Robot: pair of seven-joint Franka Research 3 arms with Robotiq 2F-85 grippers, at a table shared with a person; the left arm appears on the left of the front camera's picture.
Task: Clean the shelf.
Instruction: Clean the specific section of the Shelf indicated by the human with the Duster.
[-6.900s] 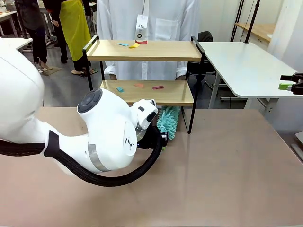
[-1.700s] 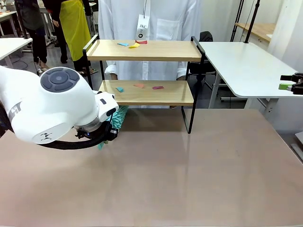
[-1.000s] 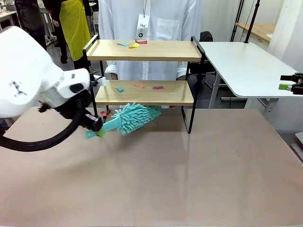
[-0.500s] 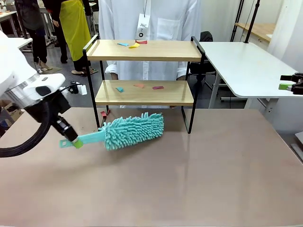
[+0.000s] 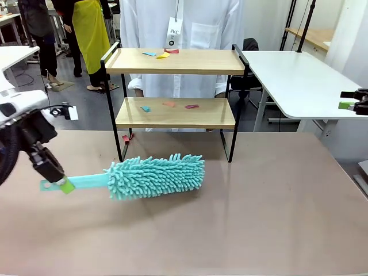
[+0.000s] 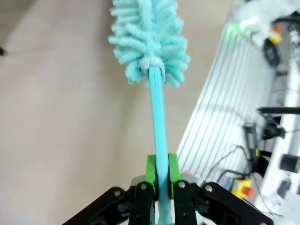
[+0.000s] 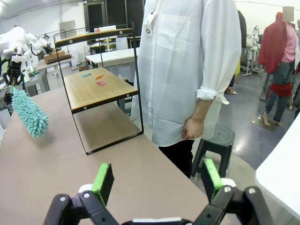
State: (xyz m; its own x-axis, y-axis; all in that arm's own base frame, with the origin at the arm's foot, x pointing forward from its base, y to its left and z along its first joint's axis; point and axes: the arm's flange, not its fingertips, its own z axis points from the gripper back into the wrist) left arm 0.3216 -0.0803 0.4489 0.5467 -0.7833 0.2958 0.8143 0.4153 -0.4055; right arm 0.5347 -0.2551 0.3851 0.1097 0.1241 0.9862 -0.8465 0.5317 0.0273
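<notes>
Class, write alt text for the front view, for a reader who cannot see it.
The left end effector grips the handle of a fluffy turquoise microfibre duster, held level over the beige table before a two-tier wooden shelf with black metal frame. Both boards carry small coloured paper scraps.

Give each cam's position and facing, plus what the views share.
Front: fixed on the robot's side, looks across the table at the shelf and person; left gripper shows, shut on the duster.
Left wrist: behind the left gripper, looks along the duster's handle; own fingers clamp it.
Right wrist: behind the right gripper, jaws open, faces the shelf's end and the person.
Shared: all three show the duster; front and right wrist share the shelf.
</notes>
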